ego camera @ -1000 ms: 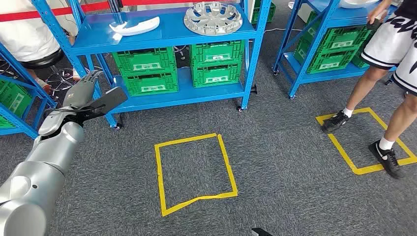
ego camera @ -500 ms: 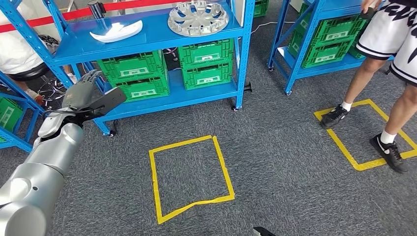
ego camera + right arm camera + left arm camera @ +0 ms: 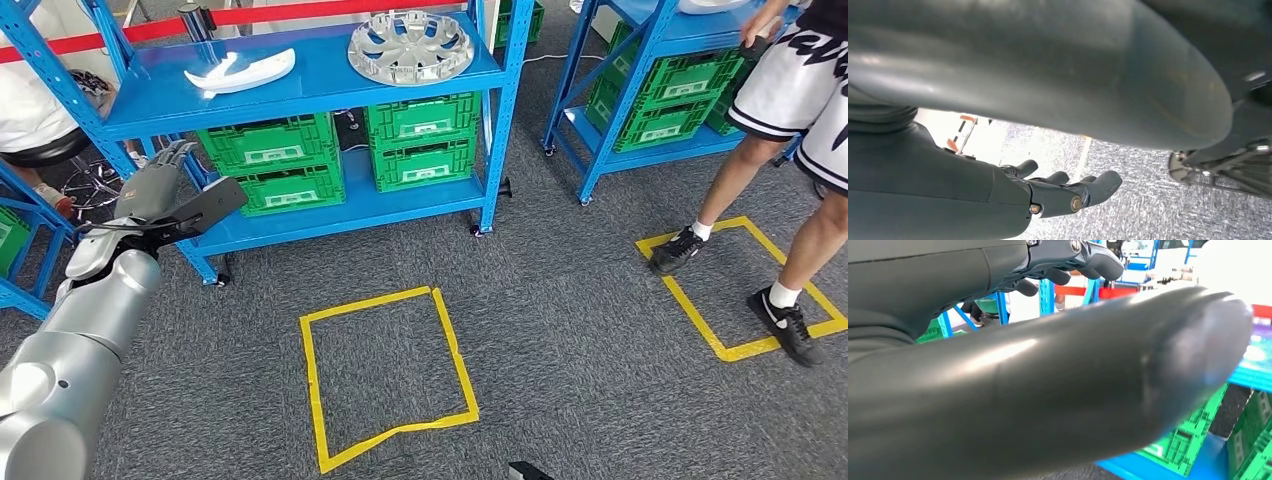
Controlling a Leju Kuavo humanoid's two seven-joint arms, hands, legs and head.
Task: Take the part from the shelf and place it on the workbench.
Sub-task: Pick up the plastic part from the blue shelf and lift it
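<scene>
On the top level of the blue shelf (image 3: 330, 80) lie a white curved part (image 3: 240, 72) and a silver wheel cover (image 3: 410, 47). My left hand (image 3: 165, 200) is raised in front of the shelf's left end, below and left of the white part. Its fingers are spread, the wrist camera's mount juts right, and it holds nothing. In the left wrist view the thick thumb (image 3: 1073, 390) crosses the picture and the dark fingers (image 3: 1083, 260) stretch out beyond it. My right hand (image 3: 1048, 192) hangs above grey carpet with its fingers stretched out, holding nothing.
Green crates (image 3: 270, 160) fill the shelf's lower levels. A yellow taped square (image 3: 385, 375) marks the carpet in front of me. A person in black-and-white shorts (image 3: 800, 110) stands at a second blue shelf (image 3: 640, 60) on the right, by another taped square (image 3: 720, 290). Someone sits at far left (image 3: 40, 90).
The whole picture has shifted slightly, so the camera has moved. My left hand stays raised and spread before the shelf. The person on the right has not moved their feet.
</scene>
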